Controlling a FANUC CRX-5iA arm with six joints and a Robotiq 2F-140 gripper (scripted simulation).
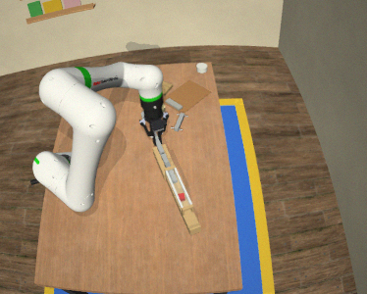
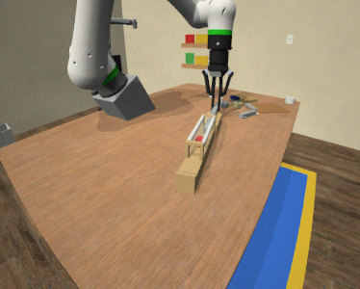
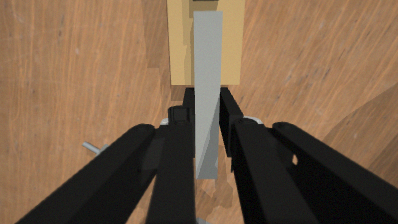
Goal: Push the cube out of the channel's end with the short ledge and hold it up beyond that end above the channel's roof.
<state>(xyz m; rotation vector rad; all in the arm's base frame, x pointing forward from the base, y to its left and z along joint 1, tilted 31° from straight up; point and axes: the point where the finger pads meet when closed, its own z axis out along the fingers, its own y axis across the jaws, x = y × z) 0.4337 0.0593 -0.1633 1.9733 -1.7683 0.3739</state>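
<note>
A white arm (image 1: 83, 118) bends across the left of the wooden table (image 1: 123, 235). Its black gripper (image 1: 158, 131), at frame centre, clamps a grey stick (image 1: 162, 149) over the upper end of the long channel (image 1: 169, 183). A red cube (image 1: 182, 197) sits inside, near the lower-right end.

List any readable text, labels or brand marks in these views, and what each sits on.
Red marking on the arm's upper link, beside the green band: too blurred to read.
Coloured blocks on the wall shelf: no lettering visible.
Claw, grey bar, channel, red cube: no text.
</note>
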